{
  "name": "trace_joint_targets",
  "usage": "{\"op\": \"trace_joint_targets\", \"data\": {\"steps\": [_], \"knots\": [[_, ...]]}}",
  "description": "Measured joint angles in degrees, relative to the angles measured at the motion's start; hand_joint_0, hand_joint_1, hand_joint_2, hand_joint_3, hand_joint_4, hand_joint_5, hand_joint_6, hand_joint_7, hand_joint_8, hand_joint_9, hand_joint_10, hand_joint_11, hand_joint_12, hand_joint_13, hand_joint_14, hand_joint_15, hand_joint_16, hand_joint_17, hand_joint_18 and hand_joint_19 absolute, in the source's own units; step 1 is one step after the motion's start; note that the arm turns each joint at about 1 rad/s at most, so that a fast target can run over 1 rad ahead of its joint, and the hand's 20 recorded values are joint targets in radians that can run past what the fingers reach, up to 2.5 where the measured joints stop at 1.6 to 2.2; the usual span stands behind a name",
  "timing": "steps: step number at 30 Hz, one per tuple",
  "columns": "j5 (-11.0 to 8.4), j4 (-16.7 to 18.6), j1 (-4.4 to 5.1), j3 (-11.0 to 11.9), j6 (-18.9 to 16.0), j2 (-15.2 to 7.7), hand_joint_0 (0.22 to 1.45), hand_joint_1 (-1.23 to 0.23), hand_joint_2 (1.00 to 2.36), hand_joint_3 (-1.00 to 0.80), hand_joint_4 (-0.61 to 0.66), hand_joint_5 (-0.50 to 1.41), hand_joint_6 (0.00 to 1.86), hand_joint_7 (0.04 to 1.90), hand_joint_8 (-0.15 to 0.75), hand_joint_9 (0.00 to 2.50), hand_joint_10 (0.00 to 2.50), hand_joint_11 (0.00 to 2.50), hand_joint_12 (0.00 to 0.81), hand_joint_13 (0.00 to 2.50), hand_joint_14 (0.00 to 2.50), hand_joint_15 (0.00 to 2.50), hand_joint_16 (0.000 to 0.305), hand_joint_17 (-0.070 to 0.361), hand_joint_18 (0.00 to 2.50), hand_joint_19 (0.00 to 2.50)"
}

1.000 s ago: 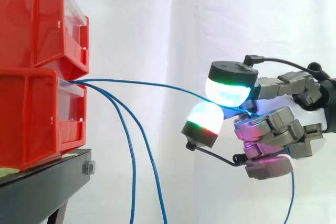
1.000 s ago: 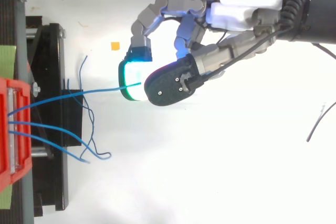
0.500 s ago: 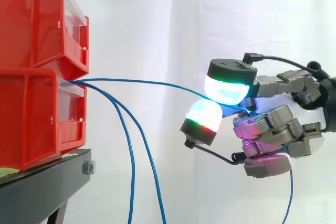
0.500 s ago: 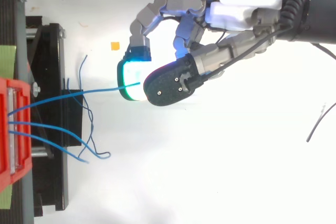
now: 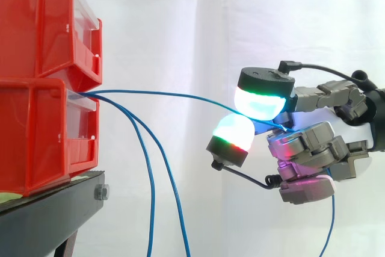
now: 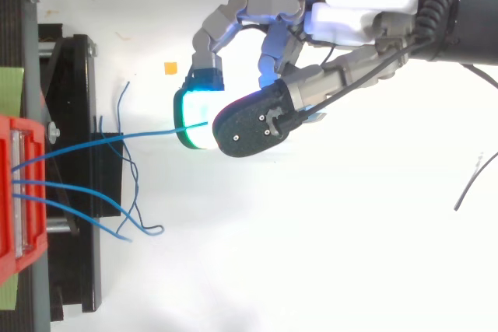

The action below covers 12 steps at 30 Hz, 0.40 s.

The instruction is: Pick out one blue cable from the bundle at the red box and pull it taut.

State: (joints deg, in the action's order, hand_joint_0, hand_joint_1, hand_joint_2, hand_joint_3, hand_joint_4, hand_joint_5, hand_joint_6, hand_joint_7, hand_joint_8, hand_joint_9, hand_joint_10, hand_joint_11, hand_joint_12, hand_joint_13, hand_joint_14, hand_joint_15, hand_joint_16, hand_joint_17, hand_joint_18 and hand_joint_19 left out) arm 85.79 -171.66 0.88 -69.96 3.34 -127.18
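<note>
Cable point(image 5: 168, 94), thin and judged light, limp and slippery, sags slightly from the red box point(image 5: 48, 130) well ahead of the hand point(image 5: 313, 148) into the glowing pads point(image 5: 260, 102), which are pinched tight on it, a sound holding place, its loose tail hanging below the palm.

The black stand point(image 5: 51, 212) bears the lower red bin point(image 5: 36, 136), with the upper red bin point(image 5: 36, 22) stacked on it

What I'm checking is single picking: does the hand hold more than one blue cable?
No, one blue cable runs from the red box into the pinch of the hand, while two other cables hang down free.
</note>
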Motion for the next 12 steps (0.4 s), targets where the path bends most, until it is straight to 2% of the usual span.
{"op": "trace_joint_targets", "data": {"steps": [12], "knots": [[0.01,0.0,-0.01,0.0,0.0,0.0,0.63,-0.72,1.02,-0.17,-0.05,-0.11,0.94,0.87,0.205,1.32,0.42,1.55,0.272,1.25,1.29,1.27,0.041,0.093,1.12,1.30]]}}
